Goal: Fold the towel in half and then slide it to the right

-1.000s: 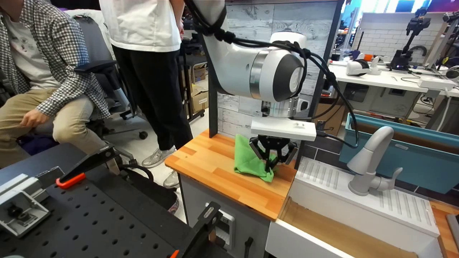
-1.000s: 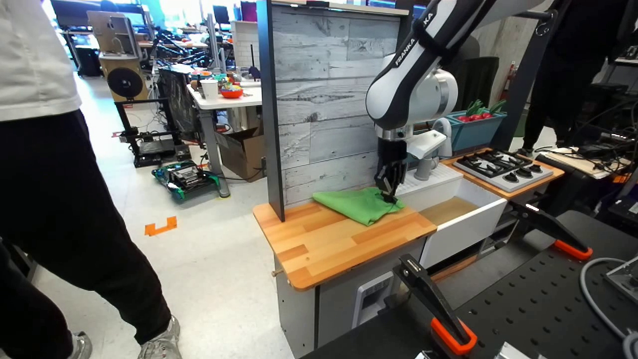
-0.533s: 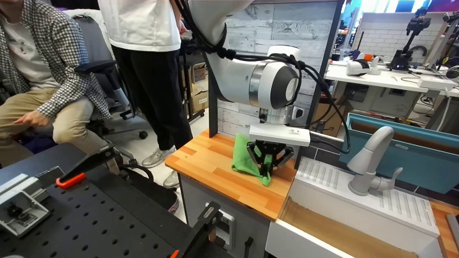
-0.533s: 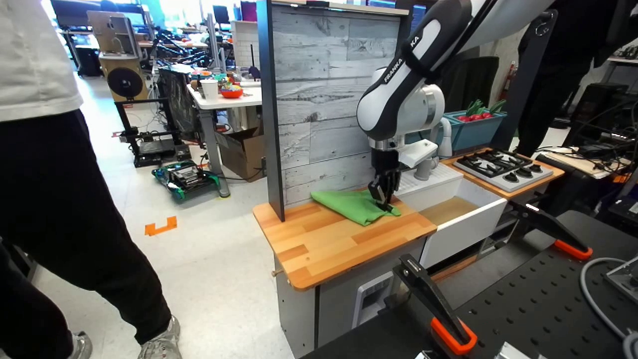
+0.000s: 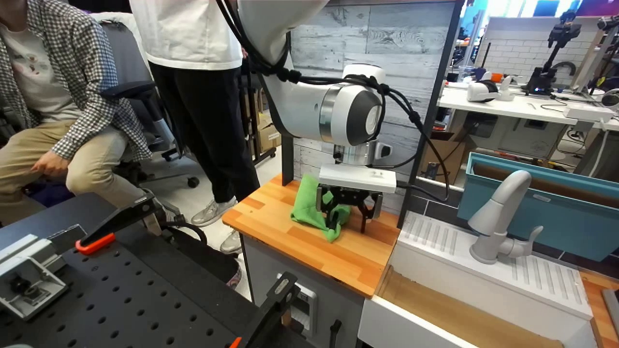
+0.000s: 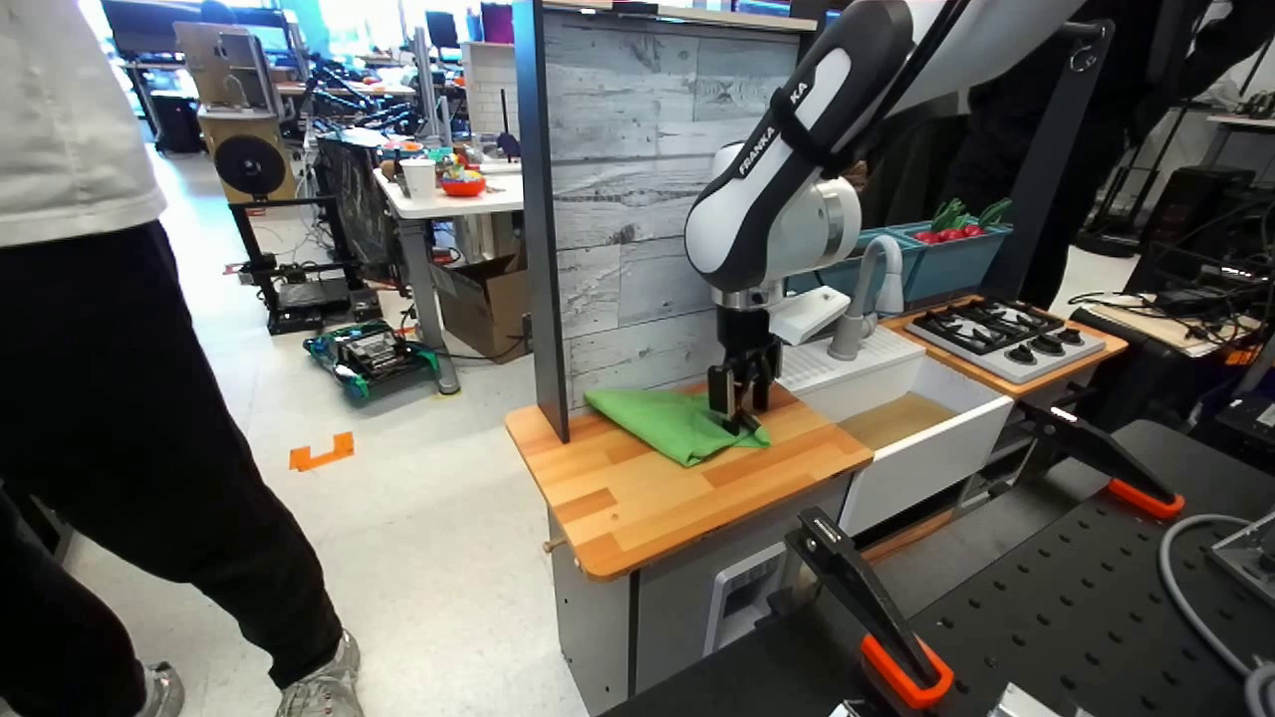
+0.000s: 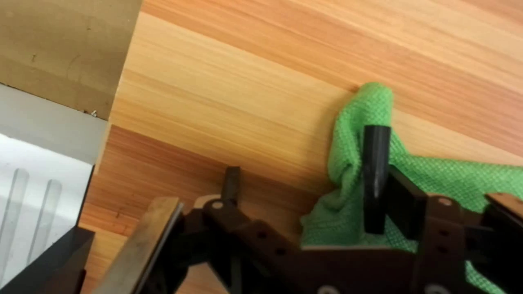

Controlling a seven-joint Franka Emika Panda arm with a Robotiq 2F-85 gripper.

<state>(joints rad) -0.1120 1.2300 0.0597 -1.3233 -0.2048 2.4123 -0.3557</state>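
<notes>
The green towel point(image 5: 305, 208) lies on the wooden counter in both exterior views, with layers folded over each other and a wrinkled corner. My gripper point(image 5: 348, 227) points down at that corner, fingers spread apart. In the wrist view one of the fingers point(image 7: 376, 179) rests over or against the towel point(image 7: 470, 175), while the opposite one stands over bare wood. Some cloth lies between the spread jaws without being pinched. The underside of the towel is hidden, as is the part below the gripper body.
A grey wood-pattern panel point(image 6: 657, 209) rises behind the counter point(image 5: 271, 217). Beside the counter is a white sink point(image 6: 926, 458) with a grey faucet point(image 5: 503, 208). A stove top point(image 6: 1006, 334) lies past the sink. A person in a white shirt point(image 5: 188, 34) stands near the counter.
The gripper was shut at the towel's corner and has since opened. Gripper and towel have both shifted away from the sink, to the left in both exterior views.
</notes>
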